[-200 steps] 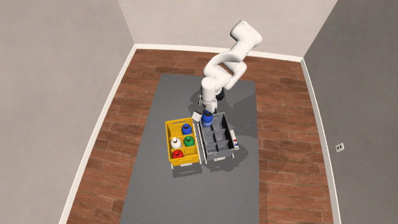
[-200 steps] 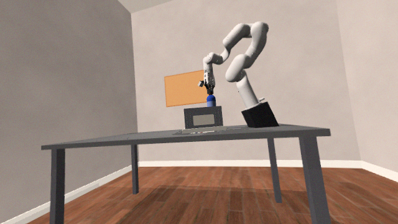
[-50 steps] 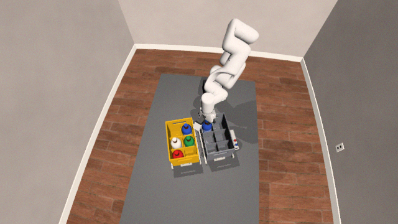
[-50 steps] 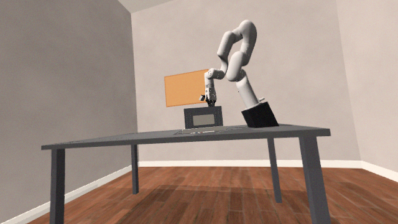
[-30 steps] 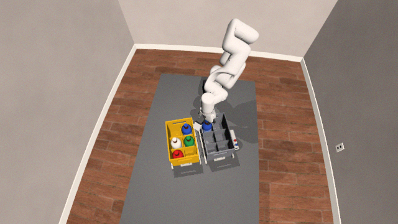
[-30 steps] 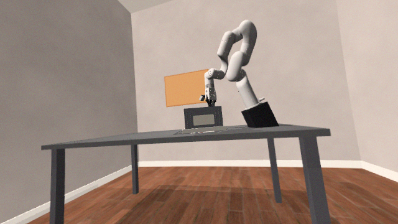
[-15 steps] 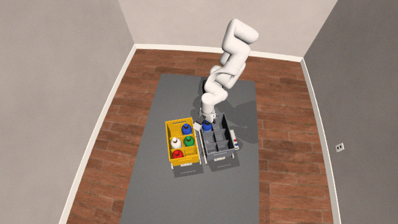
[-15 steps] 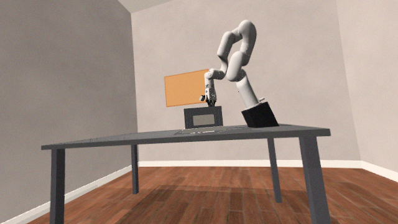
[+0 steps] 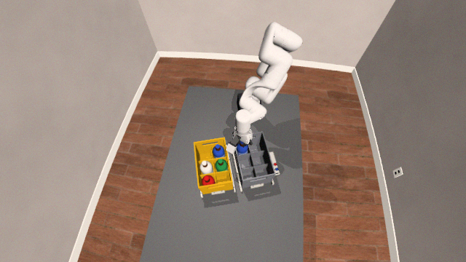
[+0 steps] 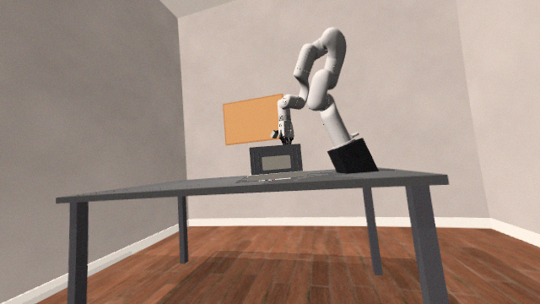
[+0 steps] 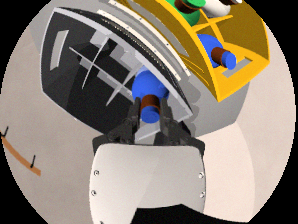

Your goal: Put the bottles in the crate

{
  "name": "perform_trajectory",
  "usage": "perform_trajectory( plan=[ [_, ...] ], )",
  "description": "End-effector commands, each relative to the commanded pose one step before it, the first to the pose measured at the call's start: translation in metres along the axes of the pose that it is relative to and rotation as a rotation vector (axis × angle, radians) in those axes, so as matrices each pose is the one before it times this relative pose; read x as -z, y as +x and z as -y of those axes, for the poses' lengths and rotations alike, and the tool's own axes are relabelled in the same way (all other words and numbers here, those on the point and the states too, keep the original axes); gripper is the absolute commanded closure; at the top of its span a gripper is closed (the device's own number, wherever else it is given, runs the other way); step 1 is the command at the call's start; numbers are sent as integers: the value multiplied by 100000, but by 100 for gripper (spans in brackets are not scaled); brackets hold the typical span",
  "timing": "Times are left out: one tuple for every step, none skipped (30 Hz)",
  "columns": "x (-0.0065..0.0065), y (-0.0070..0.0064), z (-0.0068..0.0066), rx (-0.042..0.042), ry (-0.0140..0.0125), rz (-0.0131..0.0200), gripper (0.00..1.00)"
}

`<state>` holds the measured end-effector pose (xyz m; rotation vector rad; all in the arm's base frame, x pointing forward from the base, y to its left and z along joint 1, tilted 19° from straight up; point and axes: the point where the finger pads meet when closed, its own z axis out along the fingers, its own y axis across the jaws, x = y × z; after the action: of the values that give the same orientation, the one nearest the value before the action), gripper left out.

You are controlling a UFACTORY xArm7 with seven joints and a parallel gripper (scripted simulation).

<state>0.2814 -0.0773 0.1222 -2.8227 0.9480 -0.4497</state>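
Yellow crate (image 9: 198, 171): four bottles.

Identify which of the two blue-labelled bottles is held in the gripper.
The blue bottle at the grey crate, its neck between the gripper fingers. The other blue bottle stands untouched in the yellow crate.

Two crates sit side by side on the table (image 9: 204, 225): the bottle crate (image 9: 199, 171) left, the empty crate (image 9: 269, 153) right. A held bottle (image 9: 242, 147) hangs over its far-left compartment, possibly partly inside. The pick list (image 9: 276, 168) lies right.
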Motion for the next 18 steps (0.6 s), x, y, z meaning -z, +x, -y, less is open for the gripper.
perform_trajectory(
  plan=[
    [-29,147,63,40,113,-366,100],
    [-49,-1,0,0,0,0,100],
    [-50,0,0,0,0,0,100],
    [-50,0,0,0,0,0,100],
    [-50,0,0,0,0,0,100],
    [-50,0,0,0,0,0,100],
    [-50,0,0,0,0,0,100],
    [-50,0,0,0,0,0,100],
    [-50,0,0,0,0,0,100],
    [-50,0,0,0,0,0,100],
    [-50,0,0,0,0,0,100],
    [-50,0,0,0,0,0,100],
    [-50,0,0,0,0,0,100],
    [-50,0,0,0,0,0,100],
    [0,0,0,0,0,0,100],
    [0,0,0,0,0,0,100],
    [-53,1,0,0,0,0,100],
    [-49,-1,0,0,0,0,100]
  ],
)
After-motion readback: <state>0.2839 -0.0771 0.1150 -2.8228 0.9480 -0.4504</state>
